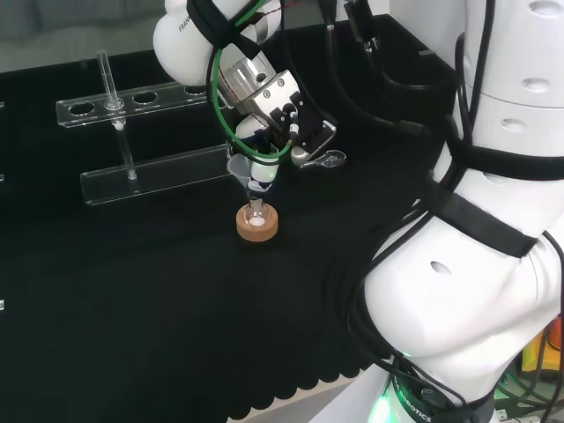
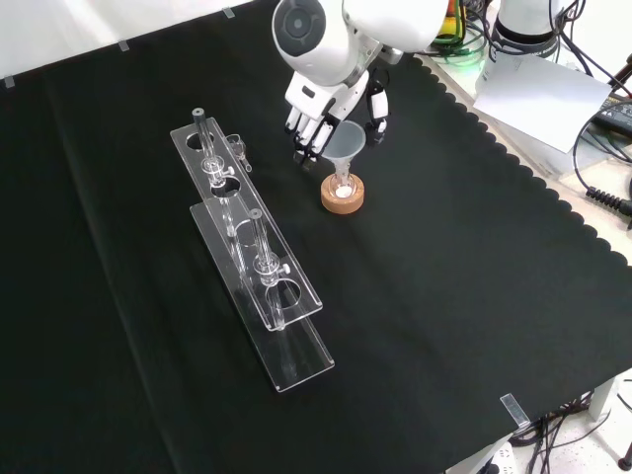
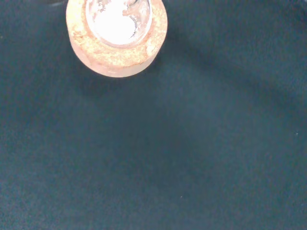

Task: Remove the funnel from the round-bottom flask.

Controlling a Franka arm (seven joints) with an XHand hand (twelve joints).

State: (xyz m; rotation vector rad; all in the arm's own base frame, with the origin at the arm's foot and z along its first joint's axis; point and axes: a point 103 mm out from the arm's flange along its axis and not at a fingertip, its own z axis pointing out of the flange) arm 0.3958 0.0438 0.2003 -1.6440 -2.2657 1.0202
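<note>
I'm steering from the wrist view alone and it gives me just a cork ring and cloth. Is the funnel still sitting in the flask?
Observer: Yes. The front view shows the funnel with its stem down in the round-bottom flask on the cork ring.
Operator: Where is the hand?
Observer: The hand is at the funnel's cone, fingers to its left and thumb to its right in the front view.
Operator: Anything close by?
Observer: A clear test-tube rack stands left of the flask in the front view, apart from it.
</note>
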